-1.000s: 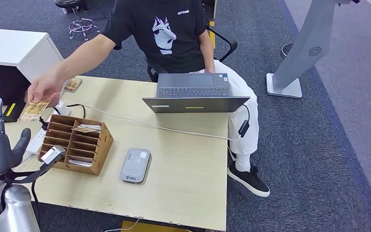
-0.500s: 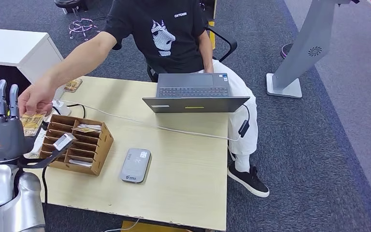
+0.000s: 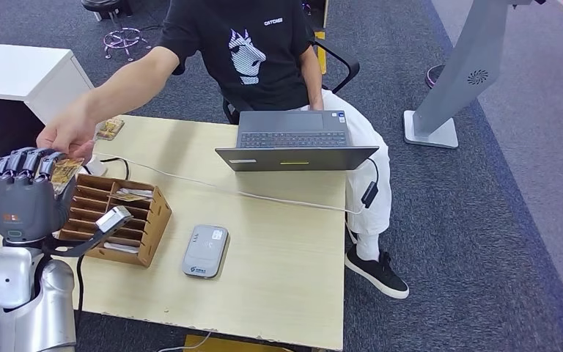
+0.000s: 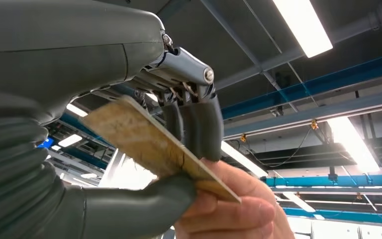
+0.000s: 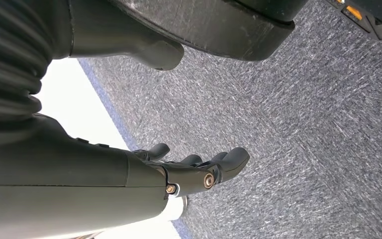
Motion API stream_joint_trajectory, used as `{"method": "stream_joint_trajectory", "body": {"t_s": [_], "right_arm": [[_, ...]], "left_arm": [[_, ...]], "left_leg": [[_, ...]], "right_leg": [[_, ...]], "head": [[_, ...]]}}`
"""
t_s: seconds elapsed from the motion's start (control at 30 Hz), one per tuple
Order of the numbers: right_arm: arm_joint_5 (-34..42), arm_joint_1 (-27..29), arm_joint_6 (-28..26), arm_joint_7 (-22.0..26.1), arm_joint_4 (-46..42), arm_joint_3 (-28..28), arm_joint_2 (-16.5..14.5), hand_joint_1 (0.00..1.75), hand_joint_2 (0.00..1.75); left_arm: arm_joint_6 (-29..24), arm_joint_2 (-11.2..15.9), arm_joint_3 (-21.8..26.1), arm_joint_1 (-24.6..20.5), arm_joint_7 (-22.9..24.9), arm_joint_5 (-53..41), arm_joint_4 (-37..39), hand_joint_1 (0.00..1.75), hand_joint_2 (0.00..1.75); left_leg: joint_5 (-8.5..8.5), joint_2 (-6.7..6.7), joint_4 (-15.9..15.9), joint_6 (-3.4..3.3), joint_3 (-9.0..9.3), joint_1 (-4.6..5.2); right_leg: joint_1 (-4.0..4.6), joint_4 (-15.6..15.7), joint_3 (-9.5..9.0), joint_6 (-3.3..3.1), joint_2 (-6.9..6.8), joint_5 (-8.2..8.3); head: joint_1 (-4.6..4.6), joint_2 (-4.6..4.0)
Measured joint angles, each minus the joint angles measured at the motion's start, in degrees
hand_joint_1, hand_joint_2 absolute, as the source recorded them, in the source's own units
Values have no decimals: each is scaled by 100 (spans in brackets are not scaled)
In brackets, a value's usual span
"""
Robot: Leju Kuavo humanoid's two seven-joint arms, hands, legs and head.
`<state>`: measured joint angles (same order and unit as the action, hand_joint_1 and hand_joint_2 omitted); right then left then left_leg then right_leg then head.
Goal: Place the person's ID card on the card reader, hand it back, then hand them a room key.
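The left hand (image 4: 179, 149) is pinching the ID card (image 4: 149, 144) while the person's hand (image 4: 229, 209) is gripping it too; mistimed release risks dropping it.

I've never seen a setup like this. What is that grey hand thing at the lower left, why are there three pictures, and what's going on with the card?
The grey hand is the humanoid robot's left hand. One picture comes from a camera high on its body, looking down at the desk; the other two come from cameras at its wrists. A seated person reaches across with a tan ID card; the left wrist view shows the robot's thumb and fingers closed on it while the person's fingers pinch its other end. On the desk lie a wooden slotted box, a grey card reader and a laptop. The right hand hangs above the carpet, holding nothing.
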<state>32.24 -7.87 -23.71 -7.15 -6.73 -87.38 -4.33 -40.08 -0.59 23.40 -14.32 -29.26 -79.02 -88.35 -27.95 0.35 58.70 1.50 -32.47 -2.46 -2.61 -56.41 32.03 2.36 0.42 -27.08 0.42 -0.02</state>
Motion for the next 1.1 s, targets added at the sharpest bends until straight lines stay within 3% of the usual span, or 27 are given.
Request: {"method": "stream_joint_trajectory", "body": {"t_s": [0.87, 1.1], "right_arm": [[17, 2, -7, 2, -1, 0, 0, 0, 175], [79, 0, 2, 0, -22, 1, 0, 0, 175]], "left_arm": [[-1, -1, -2, -6, -105, 215, -1, 175, 175], [-1, -199, -89, 7, -434, 569, -2, 175, 175]], "left_leg": [[0, 0, 0, 0, 0, 0], [0, 0, 0, 0, 0, 0]], "right_leg": [[0, 0, -1, 0, 1, 0], [0, 0, -2, 0, 1, 0]], "head": [[1, 0], [2, 0]]}}
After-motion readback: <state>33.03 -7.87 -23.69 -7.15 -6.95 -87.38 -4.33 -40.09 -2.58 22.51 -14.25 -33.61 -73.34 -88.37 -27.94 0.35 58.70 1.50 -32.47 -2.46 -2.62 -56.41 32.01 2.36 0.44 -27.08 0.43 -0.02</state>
